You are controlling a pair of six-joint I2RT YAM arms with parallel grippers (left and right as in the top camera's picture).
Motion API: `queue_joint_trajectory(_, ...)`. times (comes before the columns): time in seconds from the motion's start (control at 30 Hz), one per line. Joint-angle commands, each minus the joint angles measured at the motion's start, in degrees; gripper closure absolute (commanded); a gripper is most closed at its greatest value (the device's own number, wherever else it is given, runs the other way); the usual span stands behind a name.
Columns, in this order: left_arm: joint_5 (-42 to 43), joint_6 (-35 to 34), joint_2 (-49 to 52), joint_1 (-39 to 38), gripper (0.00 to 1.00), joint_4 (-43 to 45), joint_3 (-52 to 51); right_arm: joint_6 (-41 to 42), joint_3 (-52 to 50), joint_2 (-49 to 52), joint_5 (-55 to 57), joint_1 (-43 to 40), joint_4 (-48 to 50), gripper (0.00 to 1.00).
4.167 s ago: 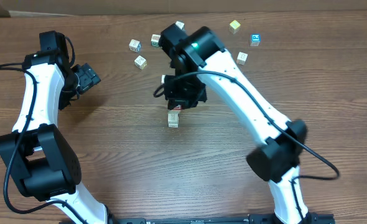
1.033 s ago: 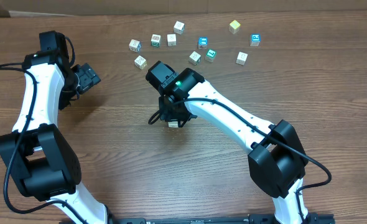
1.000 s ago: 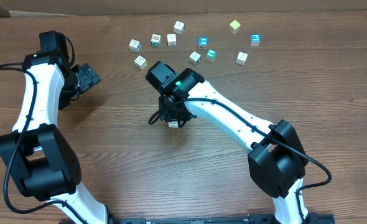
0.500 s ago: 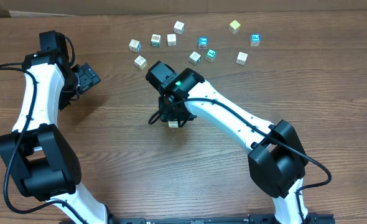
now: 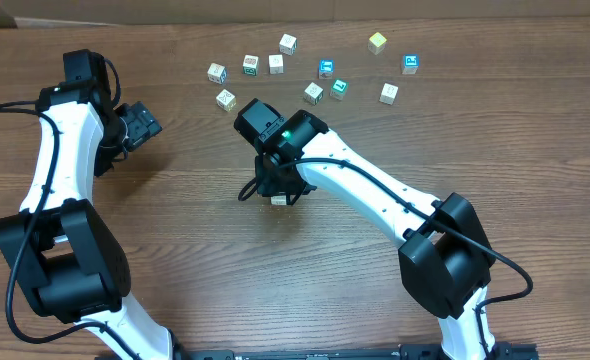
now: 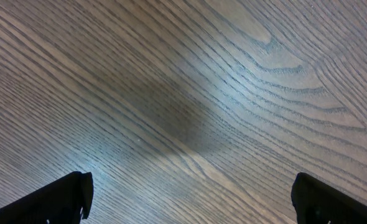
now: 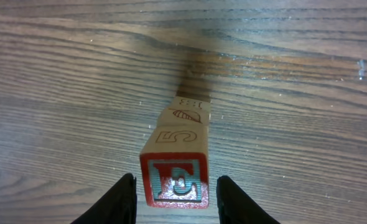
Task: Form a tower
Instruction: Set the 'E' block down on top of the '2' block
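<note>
Your right hand [image 7: 176,180] straddles the top of the tower [image 7: 174,168], partly open with narrow gaps either side, gripping nothing; the tower stands mid-worktop [image 5: 175,230], mostly hidden overhead by your right arm [image 5: 375,190]; loose cubes [image 5: 314,93] lie scattered well beyond; your left hand [image 6: 190,180] hangs wide open, empty.

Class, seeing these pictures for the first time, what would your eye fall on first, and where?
First, the tower, a narrow stack of picture cubes in the middle of the table, its red-and-teal top flanked by the right tool. Then the loose cubes scattered near the far edge, and the left tool open over the wood at the left.
</note>
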Motion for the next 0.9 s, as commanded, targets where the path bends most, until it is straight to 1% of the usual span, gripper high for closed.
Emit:
queue_joint_trajectory(0.0,0.02,0.63,0.28,-0.15,0.00,0.00,0.48,-0.09,-0.26,0.00,0.57,0.39,0.24,0.62)
queue_joint_trajectory(0.1,0.02,0.63,0.28,-0.15,0.00,0.00,0.48,-0.09,-0.26,0.00,0.59,0.39,0.50,0.63)
queue_joint_trajectory(0.17,0.02,0.66,0.28,-0.15,0.00,0.00,0.48,-0.09,-0.26,0.00,0.59,0.39,0.70,0.68)
queue_joint_trajectory(0.3,0.02,0.63,0.28,-0.15,0.01,0.00,0.48,-0.07,-0.26,0.00,0.59,0.39,0.87,0.73)
queue_joint_trajectory(0.6,0.02,0.63,0.28,-0.15,0.00,0.02,0.48,0.66,-0.26,0.00,0.59,0.37,0.83,0.73)
queue_joint_trajectory(0.73,0.00,0.63,0.28,-0.15,0.01,0.02,0.48,3.54,-0.26,0.00,1.09,0.35,0.83,0.73)
queue_joint_trajectory(0.87,0.02,0.66,0.28,-0.15,0.00,0.02,0.48,3.61,-0.26,0.00,1.22,0.35,0.74,0.73)
